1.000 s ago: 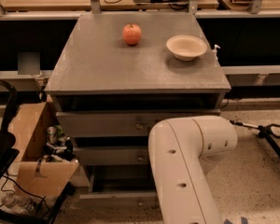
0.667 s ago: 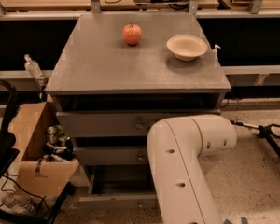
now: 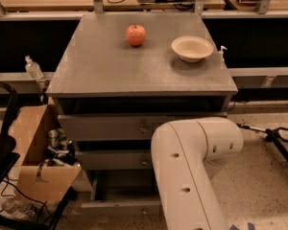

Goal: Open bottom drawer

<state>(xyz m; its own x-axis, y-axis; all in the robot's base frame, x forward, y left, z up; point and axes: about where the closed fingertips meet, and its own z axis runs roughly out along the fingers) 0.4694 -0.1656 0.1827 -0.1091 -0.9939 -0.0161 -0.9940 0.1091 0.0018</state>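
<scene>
Oddly, the pincer is nowhere on show: it lies somewhere behind or below the one white arm (image 3: 192,176), whose bulky elbow fills the lower right, so I cannot tell whether it is apart, together or touching anything.

Just left of that arm stands one grey cabinet with three drawers. The bottom drawer (image 3: 115,205) is the lowest, seen as a short grey strip near the floor under a dark gap. Its right part is hidden by the arm but its knob is visible. How far out it sits cannot be told.

Above it come the middle drawer (image 3: 110,159) and the top drawer (image 3: 101,127), each with one small round knob showing, making three knobs in all.

On the tabletop (image 3: 101,66) rest one red apple (image 3: 136,35) and one pale bowl (image 3: 192,48), well apart, the bowl toward the right edge.

Left of the cabinet sits one open cardboard box (image 3: 33,143) holding clutter, and one clear bottle (image 3: 33,68) stands on a ledge behind it.
</scene>
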